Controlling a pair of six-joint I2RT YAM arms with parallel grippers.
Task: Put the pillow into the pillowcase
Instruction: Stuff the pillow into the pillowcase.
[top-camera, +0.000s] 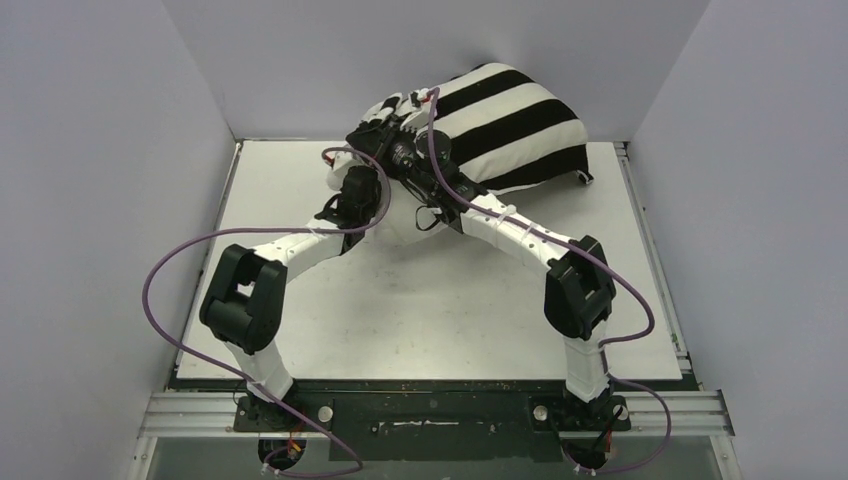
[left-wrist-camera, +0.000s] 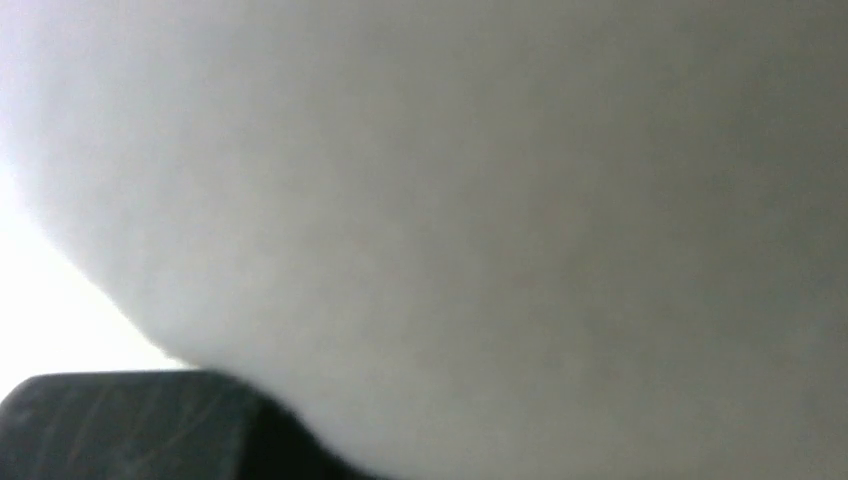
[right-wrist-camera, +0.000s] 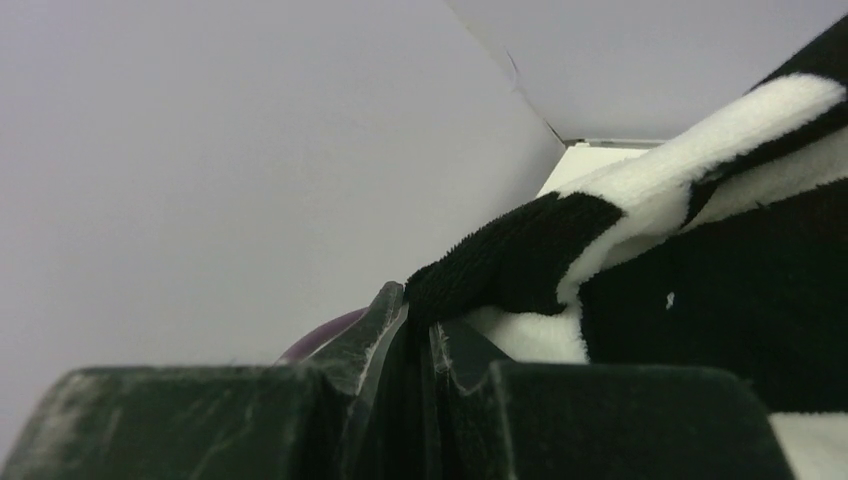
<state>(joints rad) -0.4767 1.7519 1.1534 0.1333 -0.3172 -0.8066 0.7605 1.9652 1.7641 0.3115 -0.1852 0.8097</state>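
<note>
Tabletop (top-camera: 430, 320), white and flat, carries everything we see, with pale walls (top-camera: 90, 150) closing it in on the left, far and right sides. Along its far edge, right of the middle, we find the pillowcase (top-camera: 510, 115), its broad black and white stripes swollen full and rising in front of the far wall. The pillow (top-camera: 405, 225) shows as a plain white bulge at the pillowcase's near-left end, toward the tabletop's middle. Most of it is hidden by the striped cloth and by the two arms crossing over it. From the left wrist we see only that off-white fabric, close and blurred, filling the view. Purple cables (top-camera: 160, 290) loop out from both arms. The right gripper (top-camera: 400, 105) sits at the pillowcase's left end near the far edge, and its wrist view shows the fingers (right-wrist-camera: 380, 320) pinched together on a black-striped fold of the hem. The left gripper (top-camera: 340, 170) lies against the pillow's left side, drawn in narrow. One dark finger (left-wrist-camera: 130, 425) shows, and we cannot tell whether any cloth is caught in it
</note>
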